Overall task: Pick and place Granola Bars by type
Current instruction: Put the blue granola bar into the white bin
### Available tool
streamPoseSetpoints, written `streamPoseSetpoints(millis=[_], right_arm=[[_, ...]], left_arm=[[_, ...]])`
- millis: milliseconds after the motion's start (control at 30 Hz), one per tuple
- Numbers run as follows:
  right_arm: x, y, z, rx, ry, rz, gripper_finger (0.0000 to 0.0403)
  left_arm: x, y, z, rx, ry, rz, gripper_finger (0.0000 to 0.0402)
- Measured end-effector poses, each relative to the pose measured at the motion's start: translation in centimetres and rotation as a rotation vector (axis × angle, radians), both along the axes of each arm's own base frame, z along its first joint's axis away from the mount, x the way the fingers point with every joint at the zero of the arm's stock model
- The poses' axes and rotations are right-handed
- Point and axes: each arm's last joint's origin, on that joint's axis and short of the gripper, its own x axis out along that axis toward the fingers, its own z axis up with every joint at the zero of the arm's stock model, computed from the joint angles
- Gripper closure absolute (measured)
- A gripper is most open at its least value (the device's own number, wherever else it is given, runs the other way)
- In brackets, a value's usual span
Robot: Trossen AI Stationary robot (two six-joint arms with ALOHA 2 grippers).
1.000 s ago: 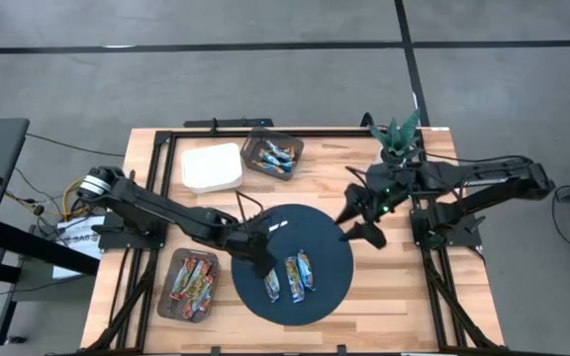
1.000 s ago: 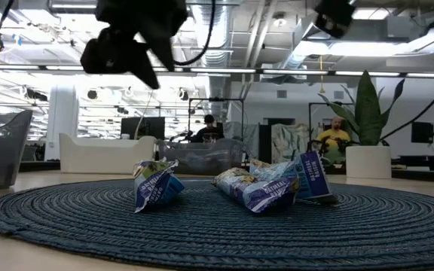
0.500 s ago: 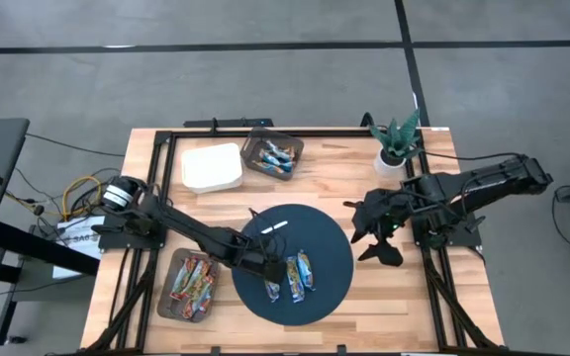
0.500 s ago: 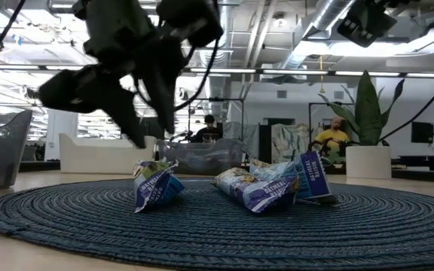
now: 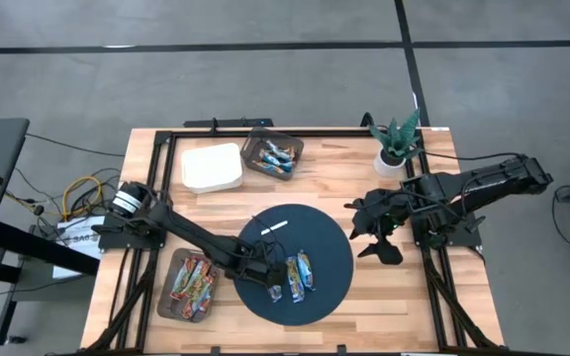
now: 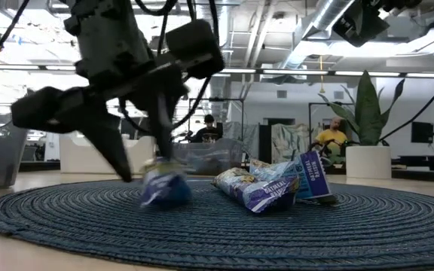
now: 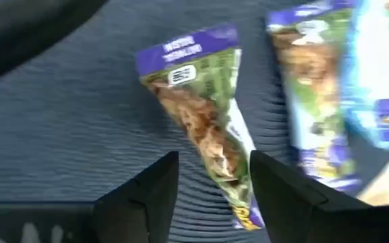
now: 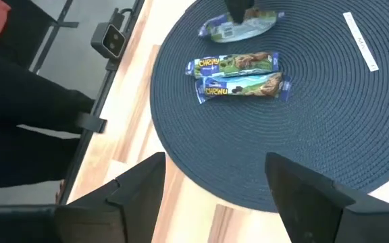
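Wooden bench [image 5: 216, 193] bearing a round dark-blue woven mat [image 5: 330, 282] — with a thin white strip [image 5: 274, 228] on it — a white open box [image 5: 212, 167], and a potted plant [image 5: 396, 138] at the far corner.

Left gripper [image 5: 268, 276] low with jaws parted, right gripper [image 5: 374, 233] raised aside with jaws wide

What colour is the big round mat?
Dark blue round mat, woven in rings; clearest in the right wrist view.

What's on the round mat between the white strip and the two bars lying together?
Nothing; the high view shows bare blue mat between the white strip and the paired bars.
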Motion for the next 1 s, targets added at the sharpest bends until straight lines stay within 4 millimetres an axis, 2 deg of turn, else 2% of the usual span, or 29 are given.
streamPoseSetpoints(millis=[200, 367, 1000], right_arm=[[0.0, 0.0, 0.02, -0.009, -0.007, 0.014, 0.0155], [0.0, -0.01, 0.02, -0.018, -0.014, 0.026, 0.0155], [0.21, -0.76, 0.04, -0.044, -0.037, 0.027, 0.0155]], left_arm=[[0.39, -0.01, -0.33, 0.006, -0.026, 0.018, 0.0191], [0.4, 0.05, -0.33, 0.011, -0.026, 0.032, 0.0194], [0.5, 0.53, -0.37, 0.005, -0.014, 0.051, 0.0362]])
